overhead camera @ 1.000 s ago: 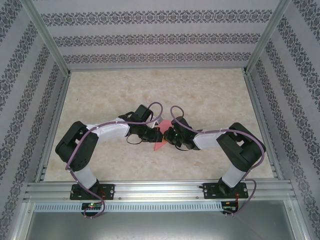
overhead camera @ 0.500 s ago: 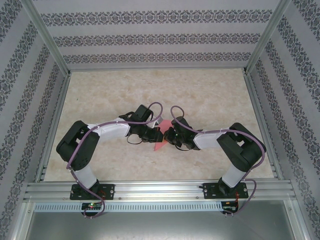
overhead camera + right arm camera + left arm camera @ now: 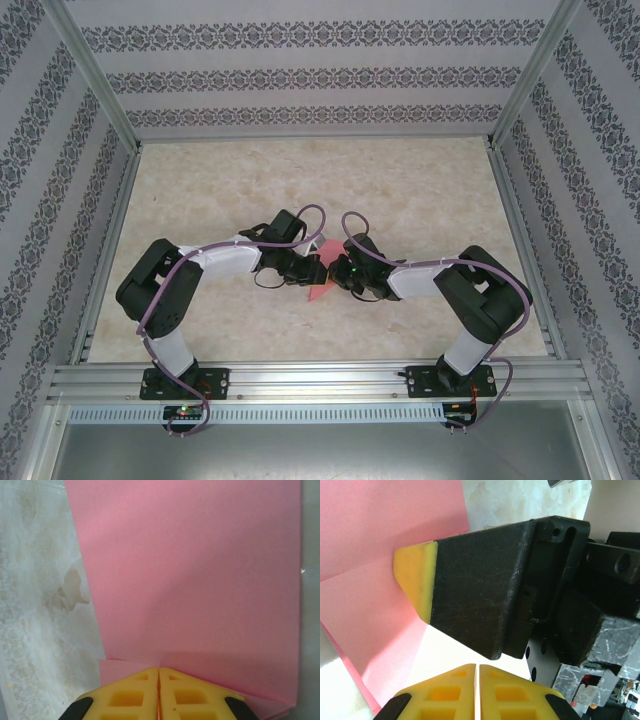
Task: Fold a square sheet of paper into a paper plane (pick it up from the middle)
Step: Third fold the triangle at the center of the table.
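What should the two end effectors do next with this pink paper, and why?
Probably slide the left end effector along the fold to press it flat, while the right end effector steadies the pink paper. The right one is shut, the left one almost, and both meet over the sheet, and a folded layer's edge shows beside the right fingertips, so the crease looks unfinished.

The square sheet of paper (image 3: 200,580) is thin, matt and smooth. The bench (image 3: 30,605) looks like faintly glossy marbled stone.
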